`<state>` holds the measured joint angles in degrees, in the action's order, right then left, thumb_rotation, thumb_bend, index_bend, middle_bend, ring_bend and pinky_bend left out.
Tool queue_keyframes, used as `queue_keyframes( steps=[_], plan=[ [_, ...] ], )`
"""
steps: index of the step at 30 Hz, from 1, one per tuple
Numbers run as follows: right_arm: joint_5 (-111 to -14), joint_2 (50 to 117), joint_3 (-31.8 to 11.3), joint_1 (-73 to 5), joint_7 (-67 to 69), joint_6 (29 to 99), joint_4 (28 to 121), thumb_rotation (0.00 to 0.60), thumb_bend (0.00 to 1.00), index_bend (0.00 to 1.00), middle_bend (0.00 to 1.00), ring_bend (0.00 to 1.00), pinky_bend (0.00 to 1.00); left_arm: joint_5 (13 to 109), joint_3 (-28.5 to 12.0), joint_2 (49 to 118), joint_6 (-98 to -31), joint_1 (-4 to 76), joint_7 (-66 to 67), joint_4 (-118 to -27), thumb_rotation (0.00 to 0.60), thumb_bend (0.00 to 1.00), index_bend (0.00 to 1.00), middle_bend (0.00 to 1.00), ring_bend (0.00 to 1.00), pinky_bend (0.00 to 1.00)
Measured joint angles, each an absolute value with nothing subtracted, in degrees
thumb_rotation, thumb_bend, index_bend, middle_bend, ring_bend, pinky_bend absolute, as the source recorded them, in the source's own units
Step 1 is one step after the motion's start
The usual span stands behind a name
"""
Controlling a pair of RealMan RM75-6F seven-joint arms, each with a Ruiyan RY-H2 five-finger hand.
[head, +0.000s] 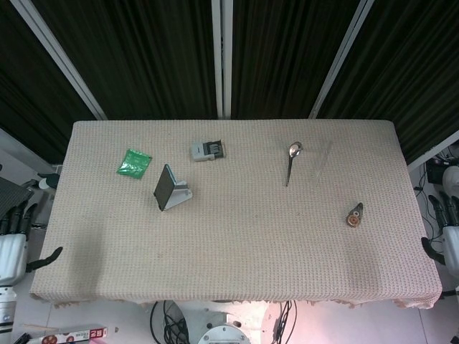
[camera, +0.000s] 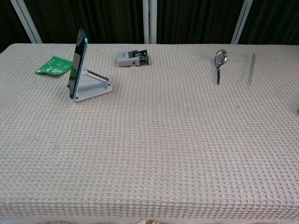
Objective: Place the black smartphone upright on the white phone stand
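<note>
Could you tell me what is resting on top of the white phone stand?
The black smartphone leans upright on the white phone stand. The stand's ledge beneath the phone's lower edge is covered.

On the table [head: 237, 244], the phone [camera: 76, 63] is leaning upright on the stand [camera: 91, 88] toward the left side, with a packet [camera: 54, 65] lying just to its left and a small case [camera: 133, 58] sitting behind and to its right. A spoon [camera: 219, 63] is lying toward the far right, beside a thin strip [camera: 251, 69], and a round piece [head: 354, 216] is sitting nearer the right edge. The left hand [head: 14, 240] is hanging off the table's left edge and the right hand [head: 448, 229] off its right edge, both well apart from everything on it.
</note>
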<state>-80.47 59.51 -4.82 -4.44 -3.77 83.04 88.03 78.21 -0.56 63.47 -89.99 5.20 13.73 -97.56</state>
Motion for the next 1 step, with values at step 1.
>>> queue_keyframes(
  steps=[1],
  plan=[
    [-80.5,59.7,-4.8,-4.4,-3.9,83.0,88.0,0.600,0.22,0.00,0.00,0.00,0.00,78.3,-0.4,63.2,-90.3,4.9,13.7,-97.5,0.397,0.13,0.08,0.04,0.05,0.20]
  ],
)
